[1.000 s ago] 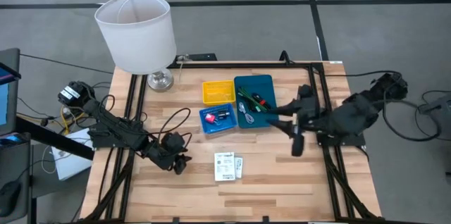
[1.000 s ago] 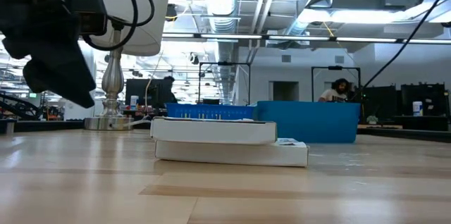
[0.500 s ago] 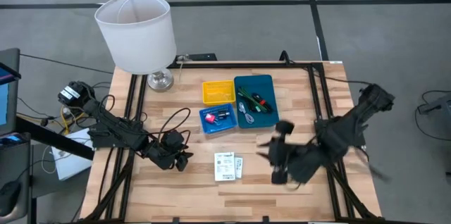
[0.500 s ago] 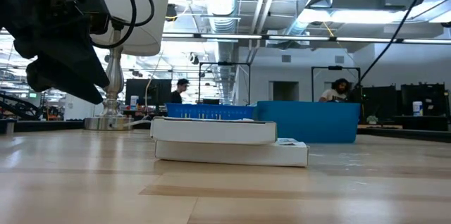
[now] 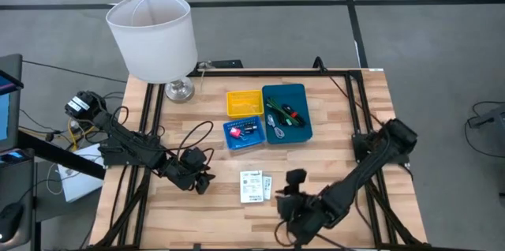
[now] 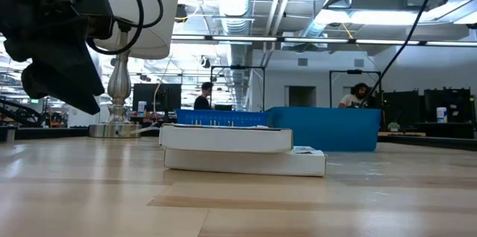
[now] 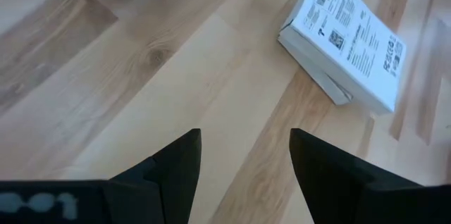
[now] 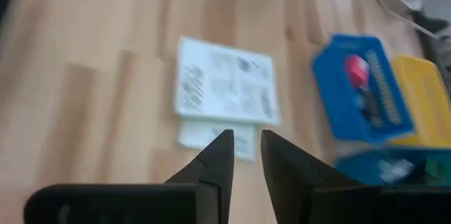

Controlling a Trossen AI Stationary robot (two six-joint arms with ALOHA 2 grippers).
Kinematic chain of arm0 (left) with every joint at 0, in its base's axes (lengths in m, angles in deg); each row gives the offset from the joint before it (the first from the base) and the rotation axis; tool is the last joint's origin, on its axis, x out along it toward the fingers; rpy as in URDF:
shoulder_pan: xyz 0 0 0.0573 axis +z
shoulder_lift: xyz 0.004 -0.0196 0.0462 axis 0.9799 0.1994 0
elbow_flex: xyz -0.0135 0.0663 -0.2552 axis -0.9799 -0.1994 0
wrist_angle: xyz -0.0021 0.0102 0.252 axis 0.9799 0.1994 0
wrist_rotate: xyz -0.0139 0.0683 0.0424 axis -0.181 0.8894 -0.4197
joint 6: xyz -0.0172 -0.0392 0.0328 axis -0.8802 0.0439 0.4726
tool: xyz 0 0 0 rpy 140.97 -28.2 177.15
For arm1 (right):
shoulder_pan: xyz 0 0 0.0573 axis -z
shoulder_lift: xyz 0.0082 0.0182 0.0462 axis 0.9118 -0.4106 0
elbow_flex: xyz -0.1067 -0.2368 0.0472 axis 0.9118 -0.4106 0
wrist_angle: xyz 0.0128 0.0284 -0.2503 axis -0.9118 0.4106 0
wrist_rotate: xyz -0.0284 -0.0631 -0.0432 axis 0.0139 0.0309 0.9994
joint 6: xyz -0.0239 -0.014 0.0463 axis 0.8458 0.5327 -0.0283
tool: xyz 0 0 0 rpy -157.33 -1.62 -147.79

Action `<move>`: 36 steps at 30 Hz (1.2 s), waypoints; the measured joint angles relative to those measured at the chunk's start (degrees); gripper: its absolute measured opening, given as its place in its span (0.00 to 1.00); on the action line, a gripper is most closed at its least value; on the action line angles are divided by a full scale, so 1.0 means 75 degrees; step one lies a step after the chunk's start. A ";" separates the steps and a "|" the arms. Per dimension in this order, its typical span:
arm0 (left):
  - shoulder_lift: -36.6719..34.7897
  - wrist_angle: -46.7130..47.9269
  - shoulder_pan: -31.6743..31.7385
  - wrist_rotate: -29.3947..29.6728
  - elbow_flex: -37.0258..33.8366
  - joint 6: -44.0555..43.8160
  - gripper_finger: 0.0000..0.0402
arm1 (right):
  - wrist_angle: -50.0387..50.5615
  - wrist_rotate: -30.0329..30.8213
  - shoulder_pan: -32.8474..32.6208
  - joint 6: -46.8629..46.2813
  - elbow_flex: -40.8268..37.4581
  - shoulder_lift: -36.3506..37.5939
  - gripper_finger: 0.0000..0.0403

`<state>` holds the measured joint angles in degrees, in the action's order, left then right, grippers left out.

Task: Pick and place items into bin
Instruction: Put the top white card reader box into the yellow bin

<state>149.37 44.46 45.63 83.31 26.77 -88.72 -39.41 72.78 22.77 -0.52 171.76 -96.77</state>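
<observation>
Both arms are matte black and jointed, looped black cables trailing along the left arm (image 5: 130, 147); each gripper's fingers (image 7: 176, 171) are dark, tapered wedges.

On the far left corner of your pale wooden slatted surface (image 5: 189, 219) stands a lamp with a white drum-shaped fabric shade (image 5: 151, 35) on a polished silver metal base (image 5: 179, 90); the level view shows the same base (image 6: 118, 127) upright. A small black rectangular block (image 5: 227, 64) lies at the surface's far edge. Beyond, two people (image 6: 203, 97) (image 6: 358, 95) appear in the room, under exposed silver ceiling ducts (image 6: 298, 2).
</observation>
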 joint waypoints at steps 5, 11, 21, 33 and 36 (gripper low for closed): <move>0.0000 0.0005 -0.0001 -0.0003 0.0000 0.0523 0.51 | -0.0857 -0.0142 -0.0132 -0.0557 0.0500 -0.0537 0.17; 0.0000 0.0011 -0.0003 -0.0452 0.0000 0.0788 0.51 | -0.1676 -0.0288 -0.0091 -0.1290 0.0695 -0.0982 0.17; 0.0000 0.0006 -0.0026 -0.0627 0.0000 0.0946 0.51 | -0.2074 -0.1963 0.0393 -0.1807 0.0696 -0.1127 0.17; 0.0000 0.0003 -0.0023 0.0010 0.0000 0.0671 0.51 | -0.1407 -0.2993 0.0802 -0.1672 0.0696 -0.1136 0.17; 0.0000 0.0003 -0.0023 0.0169 0.0000 0.0636 0.51 | -0.1148 -0.2803 0.0802 -0.1654 0.0696 -0.1136 0.17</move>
<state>149.37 44.49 45.46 84.58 26.77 -83.95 -48.03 51.75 28.78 -12.92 176.98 -105.29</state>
